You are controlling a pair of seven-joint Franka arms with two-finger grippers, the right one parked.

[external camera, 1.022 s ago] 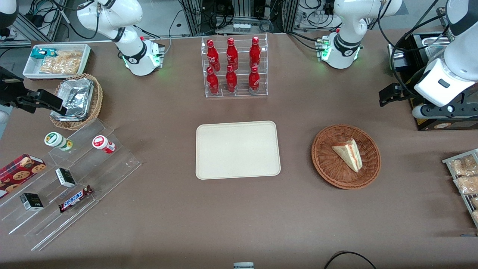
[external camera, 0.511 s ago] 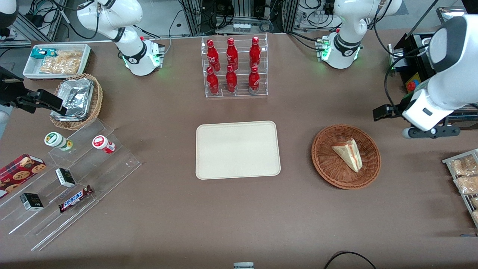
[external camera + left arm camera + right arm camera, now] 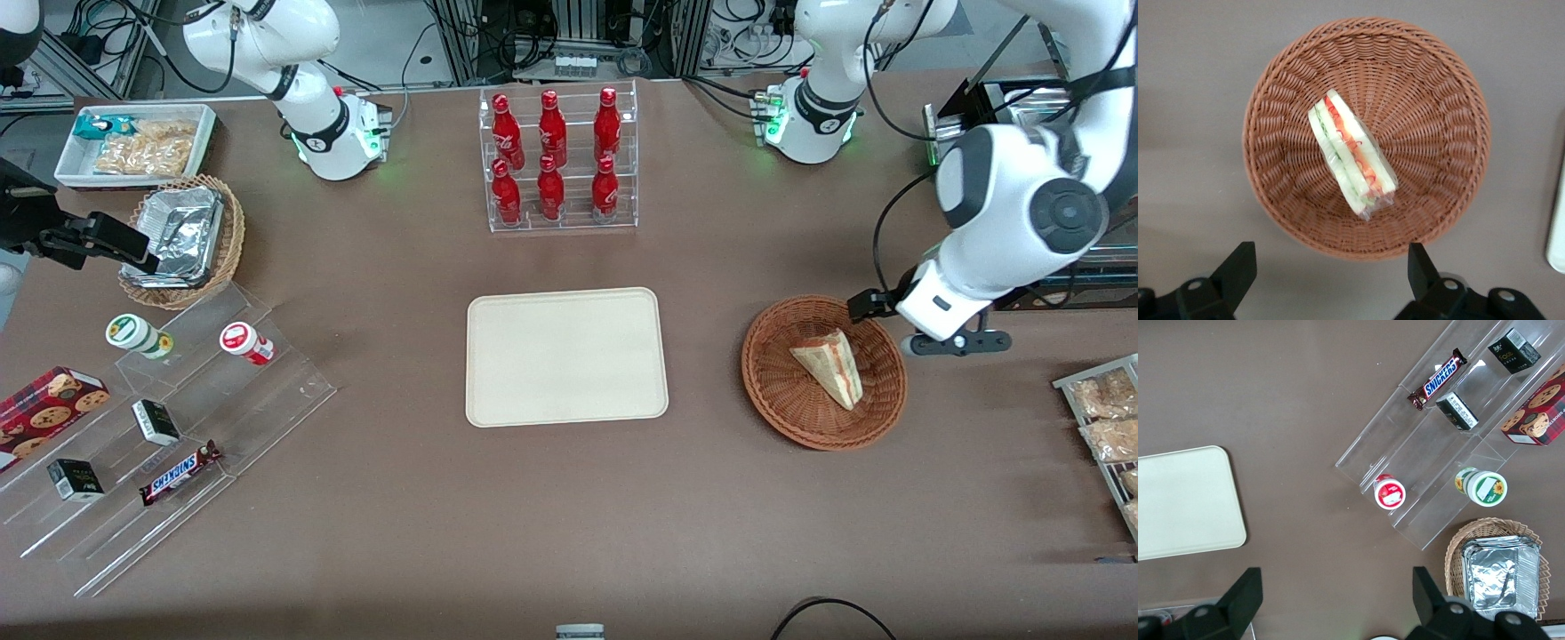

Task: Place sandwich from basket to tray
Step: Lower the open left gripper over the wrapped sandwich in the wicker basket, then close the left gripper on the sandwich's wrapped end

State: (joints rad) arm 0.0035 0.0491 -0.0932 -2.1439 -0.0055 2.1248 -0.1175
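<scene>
The sandwich, a pale bread wedge with red and green filling, lies in the round reddish-brown wicker basket. Both show in the left wrist view, the sandwich wrapped in clear film in the middle of the basket. My left gripper hangs above the basket's rim toward the working arm's end of the table. In the left wrist view the gripper is open wide and empty, with bare table between its fingertips. The cream tray lies empty beside the basket, toward the parked arm's end, and also shows in the right wrist view.
A clear rack of red bottles stands farther from the front camera than the tray. A clear stepped shelf with snacks and a tan basket with foil containers lie toward the parked arm's end. A rack of snack packets is near the working arm.
My left arm has swung in from the table's end toward the basket and come down; the gripper now hangs at the basket's rim. The sandwich, basket and tray have not moved.
</scene>
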